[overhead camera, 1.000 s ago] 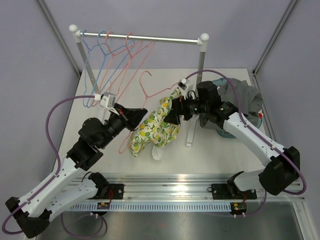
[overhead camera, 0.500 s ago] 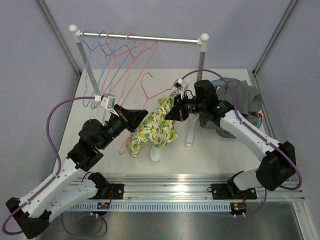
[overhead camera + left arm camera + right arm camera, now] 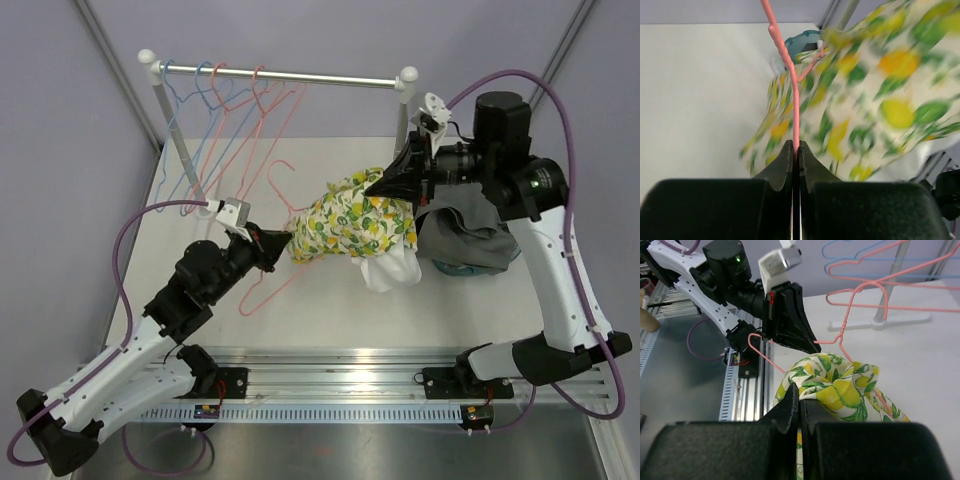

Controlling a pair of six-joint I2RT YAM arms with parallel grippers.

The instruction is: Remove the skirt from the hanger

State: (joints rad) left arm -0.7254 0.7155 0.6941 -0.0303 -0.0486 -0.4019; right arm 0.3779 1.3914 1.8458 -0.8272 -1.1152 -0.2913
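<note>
Left gripper [image 3: 794, 146] clamped on hanger [image 3: 796, 115], right gripper [image 3: 799, 394] pinching skirt [image 3: 840, 390]; grey cloth [image 3: 467, 236] in teal bin [image 3: 455, 268]

A clothes rail [image 3: 300, 79] stands across the back of the worktop [image 3: 330, 300], with spare hangers [image 3: 225, 110] hung along its left half. In front of it, mid-worktop, the skirt [image 3: 350, 220] stretches between the two arms. The left gripper [image 3: 286, 239] is at its left end, with the wire of the hanger [image 3: 262, 290] between the jaws. The right gripper [image 3: 374, 188] is at its upper right edge, jaws on the cloth. A pile of clothes [image 3: 470, 235] lies right of the skirt, under the right arm.
</note>
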